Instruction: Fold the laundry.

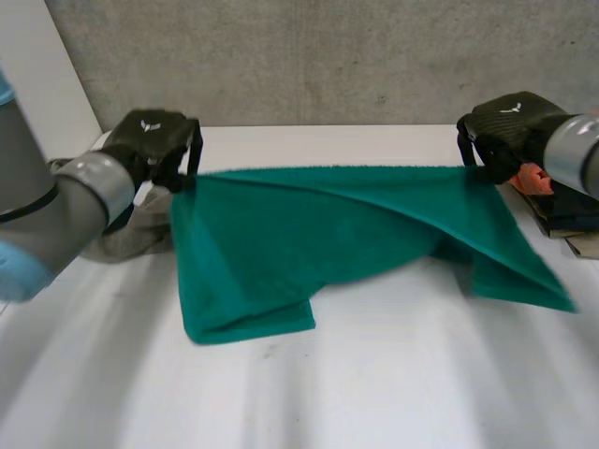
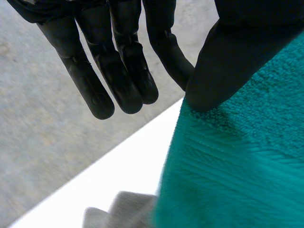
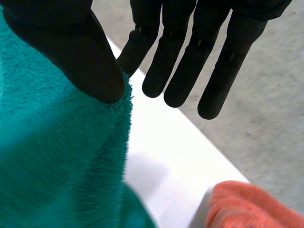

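Observation:
A green towel [image 1: 328,234] hangs stretched between my two hands, with its lower part resting on the white table [image 1: 374,374]. My left hand [image 1: 154,140] pinches the towel's far left corner; in the left wrist view the thumb [image 2: 228,57] presses the towel [image 2: 237,166] against a finger while the other fingers [image 2: 118,71] stay straight. My right hand [image 1: 505,126] pinches the far right corner; its thumb [image 3: 71,42] clamps the towel [image 3: 57,156] there, with the other fingers [image 3: 190,61] straight. One flap hangs lower at the left.
A grey cloth [image 1: 131,238] lies crumpled on the table under my left arm, beside the towel [image 2: 123,211]. An orange cloth [image 1: 533,178] sits on a stack of dark folded items [image 1: 571,215] at the right edge [image 3: 251,206]. A concrete wall [image 1: 328,56] stands behind the table.

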Available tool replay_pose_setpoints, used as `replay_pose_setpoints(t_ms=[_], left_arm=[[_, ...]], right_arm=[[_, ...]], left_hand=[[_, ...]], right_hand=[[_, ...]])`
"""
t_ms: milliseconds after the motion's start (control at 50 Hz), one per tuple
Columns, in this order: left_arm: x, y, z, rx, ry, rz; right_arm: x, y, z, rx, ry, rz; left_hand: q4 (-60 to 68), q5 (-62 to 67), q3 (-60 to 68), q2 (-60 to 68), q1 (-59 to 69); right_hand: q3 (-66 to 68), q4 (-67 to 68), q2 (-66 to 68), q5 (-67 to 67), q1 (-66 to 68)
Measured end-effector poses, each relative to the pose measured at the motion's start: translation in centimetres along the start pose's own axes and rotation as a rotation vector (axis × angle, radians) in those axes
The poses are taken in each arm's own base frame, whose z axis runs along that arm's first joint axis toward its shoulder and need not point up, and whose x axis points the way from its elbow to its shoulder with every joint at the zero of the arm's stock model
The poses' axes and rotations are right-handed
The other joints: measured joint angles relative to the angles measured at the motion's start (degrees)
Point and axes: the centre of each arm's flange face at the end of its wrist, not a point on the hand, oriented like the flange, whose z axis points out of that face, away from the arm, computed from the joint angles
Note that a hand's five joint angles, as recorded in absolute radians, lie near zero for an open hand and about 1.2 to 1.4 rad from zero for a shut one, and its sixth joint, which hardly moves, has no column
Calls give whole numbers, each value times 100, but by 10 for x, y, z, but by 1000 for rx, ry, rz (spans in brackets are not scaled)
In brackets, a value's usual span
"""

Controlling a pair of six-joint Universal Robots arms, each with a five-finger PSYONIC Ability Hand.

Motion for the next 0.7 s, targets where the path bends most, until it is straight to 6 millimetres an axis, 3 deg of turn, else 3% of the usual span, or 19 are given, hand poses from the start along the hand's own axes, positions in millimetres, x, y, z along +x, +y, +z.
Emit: replay_pose_setpoints(t_ms=[40,100,160,280,360,420,520,560,600,700], left_arm=[[-5,-7,13,42,-26,18],[-15,-35,30,170,-84,44],[-26,-81,35,362,-154,58],[-34,-148,14,649,-243,51],[-33,-161,-2,718,-257,51],[-29,-152,-9,703,-245,55],[-14,-104,-9,565,-190,52],[-4,-71,-8,467,-156,46],[3,-47,-7,398,-135,46],[16,-6,-4,289,-106,73]], right_arm=[[3,-1,12,26,27,-1],[14,-10,31,114,107,1],[40,-44,47,341,264,11],[73,-103,30,690,398,-2],[77,-121,15,778,378,-27],[73,-122,10,778,323,-43],[60,-98,17,666,228,-35],[50,-74,25,568,182,-19],[39,-50,32,474,148,-6],[0,15,45,214,63,37]], left_hand=[[0,0,0,0,0],[0,0,0,1,0],[0,0,0,1,0],[0,0,0,1,0],[0,0,0,1,0],[0,0,0,2,0],[0,0,0,3,0],[0,0,0,6,0],[0,0,0,7,0],[0,0,1,7,0]], right_hand=[[1,0,0,0,0],[6,2,0,0,0],[7,2,0,26,24],[8,3,0,115,56],[8,3,0,115,56],[8,3,0,116,56],[8,3,0,114,56],[8,4,0,115,56],[-805,-838,-788,-705,-582],[-3327,-3375,-3286,-3315,-3047]])
